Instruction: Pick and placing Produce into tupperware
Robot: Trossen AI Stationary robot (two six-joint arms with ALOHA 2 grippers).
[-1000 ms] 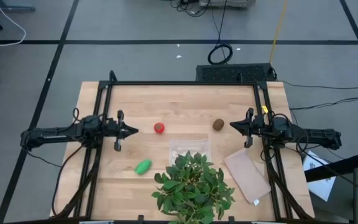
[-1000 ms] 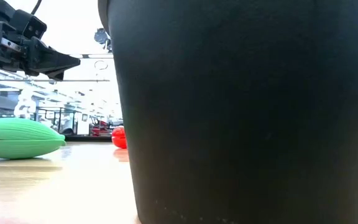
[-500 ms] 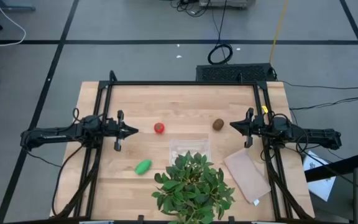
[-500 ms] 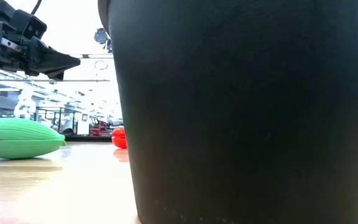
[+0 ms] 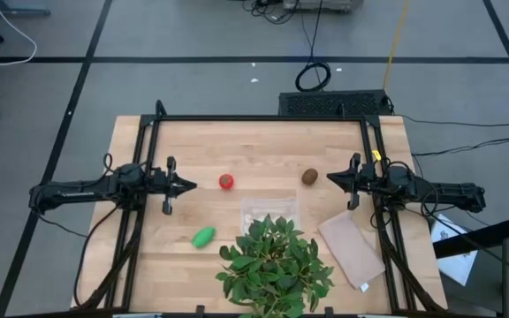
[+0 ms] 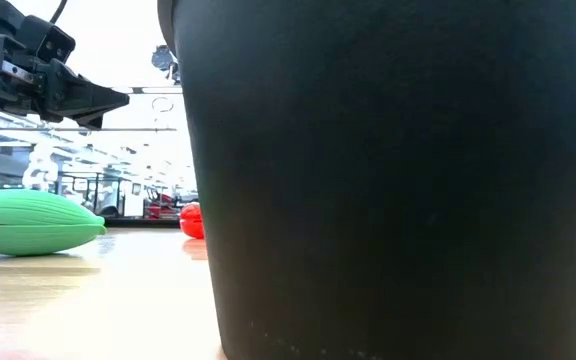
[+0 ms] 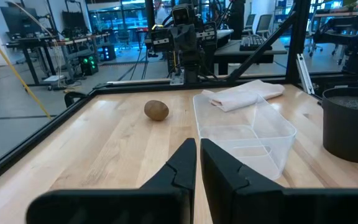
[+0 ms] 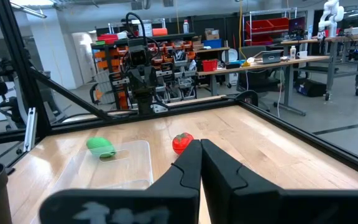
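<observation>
On the wooden bench (image 5: 263, 146), the high view shows the empty clear rectangular plastic container (image 5: 269, 210) amid red tomato (image 5: 226, 182), brown kiwi-like ball (image 5: 309, 177) and green oblong piece (image 5: 203, 236), hidden in the low view by a black pot (image 6: 398, 180), while left fingers (image 5: 190, 185) and right fingers (image 5: 332, 177) hang closed, holding nothing.

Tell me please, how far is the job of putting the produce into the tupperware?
Nothing looks done yet: the tupperware holds nothing. Nothing is in hand either; the left gripper and the right gripper are both shut and hold nothing, out at the table's sides. All three pieces are left: the tomato, the green piece and the kiwi lie on the table.
</observation>
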